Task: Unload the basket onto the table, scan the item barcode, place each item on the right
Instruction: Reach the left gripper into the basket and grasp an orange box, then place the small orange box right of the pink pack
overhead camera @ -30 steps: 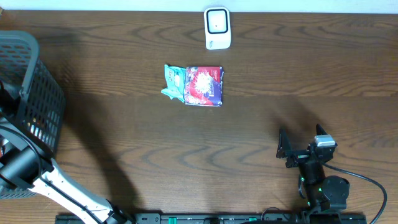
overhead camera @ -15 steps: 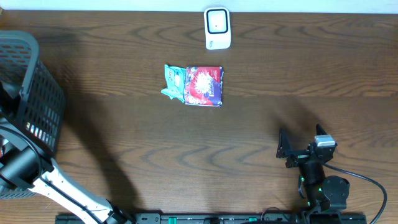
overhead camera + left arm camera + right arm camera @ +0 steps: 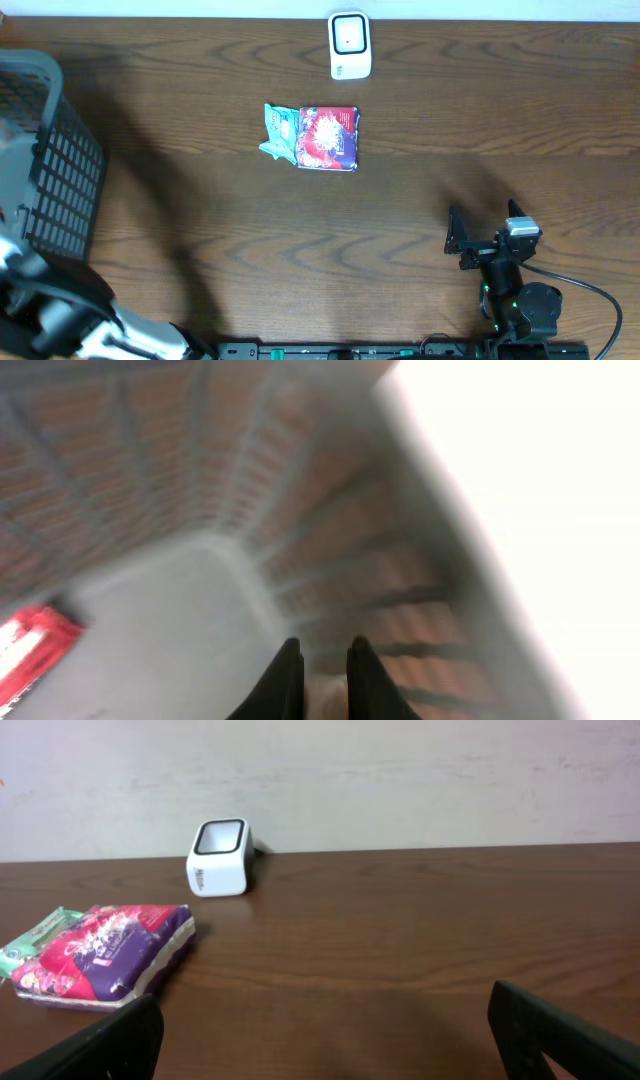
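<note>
Overhead: the left arm (image 3: 55, 318) differs from the earlier frame. It now sits lower, in the bottom-left corner, motion-blurred, and covers only the near end of the grey mesh basket (image 3: 50, 160), so more of the basket wall shows. Nothing else has changed: packets, scanner and right arm are all in the same spots.

The left end effector (image 3: 325, 682) was wider a second ago and is now narrow, fingers nearly together with only a slit between them. I can't make out anything pinched there. The right end effector (image 3: 330, 1045) is wide, its fingers at the frame's bottom corners, hovering low over the surface (image 3: 200, 240) near the front right.

Containers: the left wrist cam looks into the basket, with mesh walls and a pale floor. A red item (image 3: 28, 645) lies on the floor at the left edge. It is cut off and blurred, so I can't ID it.

Task item: a red-and-purple snack packet (image 3: 328, 138) lies flat mid-surface, overlapping a green packet (image 3: 277, 132) on its left side. The white barcode scanner (image 3: 349, 45) stands at the far edge, well apart from the packets.

Hard to see: the left wrist view is heavily blurred and its right side is blown out white. The left end effector itself is not discernible overhead. No barcode is legible.
</note>
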Controlling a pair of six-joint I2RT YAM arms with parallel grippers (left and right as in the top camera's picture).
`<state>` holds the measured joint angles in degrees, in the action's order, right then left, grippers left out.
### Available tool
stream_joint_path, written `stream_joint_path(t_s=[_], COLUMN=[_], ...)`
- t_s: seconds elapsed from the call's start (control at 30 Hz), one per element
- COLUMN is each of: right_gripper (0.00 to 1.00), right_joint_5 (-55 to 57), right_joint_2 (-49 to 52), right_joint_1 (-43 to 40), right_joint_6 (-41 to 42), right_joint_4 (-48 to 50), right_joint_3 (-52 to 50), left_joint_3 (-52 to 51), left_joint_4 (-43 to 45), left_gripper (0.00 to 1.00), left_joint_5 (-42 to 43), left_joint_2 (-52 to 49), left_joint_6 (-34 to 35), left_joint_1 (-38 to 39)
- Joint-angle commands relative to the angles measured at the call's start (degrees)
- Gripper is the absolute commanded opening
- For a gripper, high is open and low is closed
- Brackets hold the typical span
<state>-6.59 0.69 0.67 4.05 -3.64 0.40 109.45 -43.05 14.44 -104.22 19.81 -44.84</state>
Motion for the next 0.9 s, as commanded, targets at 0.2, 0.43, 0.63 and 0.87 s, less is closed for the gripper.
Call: stream_joint_path(t_s=[0.2,0.43,0.63,0.87], right_gripper=[0.99,0.99,0.99,0.99], right_joint_5=[0.0,0.1,0.1,0.1], right_joint_2=[-0.3,-0.3,-0.3,-0.3], right_joint_1=[0.3,0.3,0.3,0.3], right_joint_6=[-0.5,-0.5,-0.5,-0.5], right_joint_4=[-0.2,-0.2,-0.2,-0.2], right_joint_3=[-0.1,-0.1,-0.1,-0.1], left_joint_3=[1.6,1.4,-2.2,-3.1], left_joint_4=[4.1,0.3,-0.8,0.5], left_gripper=[0.08,0.08,0.07,0.07], left_joint_5=[20.7,20.8,20.7,20.8], left_joint_2=[19.3,22.6,18.8,7.2], left_joint_6=[6.5,3.0,-6.3,-7.6], left_joint_1=[3.4,15.9,30.1,44.7])
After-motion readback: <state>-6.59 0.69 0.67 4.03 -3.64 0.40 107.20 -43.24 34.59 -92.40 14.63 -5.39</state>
